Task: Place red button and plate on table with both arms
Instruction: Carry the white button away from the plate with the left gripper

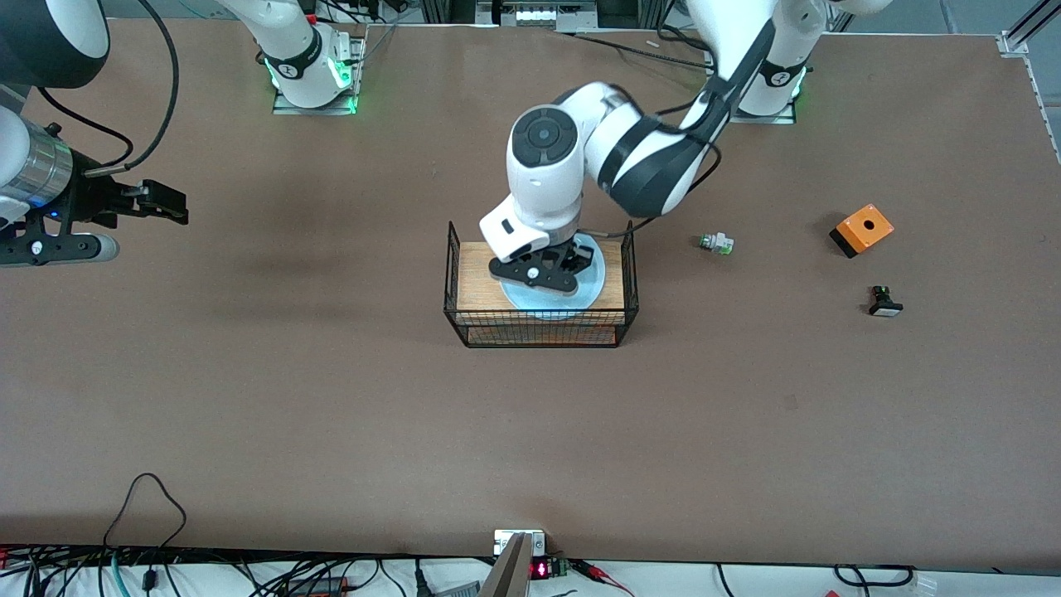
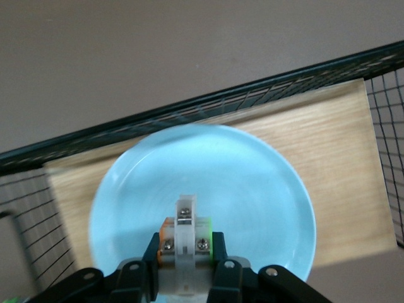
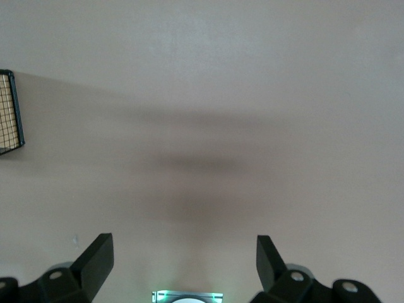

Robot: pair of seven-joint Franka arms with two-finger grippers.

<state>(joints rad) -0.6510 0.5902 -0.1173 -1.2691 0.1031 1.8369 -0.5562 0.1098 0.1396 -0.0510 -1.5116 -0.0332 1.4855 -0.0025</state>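
The light-blue plate point(image 1: 583, 292) lies on the wood top of the black wire rack point(image 1: 471, 274) at the table's middle. My left gripper point(image 1: 549, 270) is low over the plate and shut on the red button. In the left wrist view the fingers point(image 2: 150, 252) clamp the button's whitish body point(image 2: 184, 235), with orange and green bits at its sides, above the plate point(image 2: 221, 164). Its red cap is hidden. I cannot tell if it touches the plate. My right gripper point(image 1: 170, 203) is open and empty over bare table point(image 1: 331, 414) at the right arm's end; the right wrist view point(image 3: 184, 249) shows table below it.
A white-green switch point(image 1: 717, 243), an orange box point(image 1: 862, 229) and a black switch with a white cap point(image 1: 884, 303) lie on the table toward the left arm's end. The rack's wire walls point(image 2: 189, 110) rise around the plate. A rack corner point(image 3: 9, 113) shows in the right wrist view.
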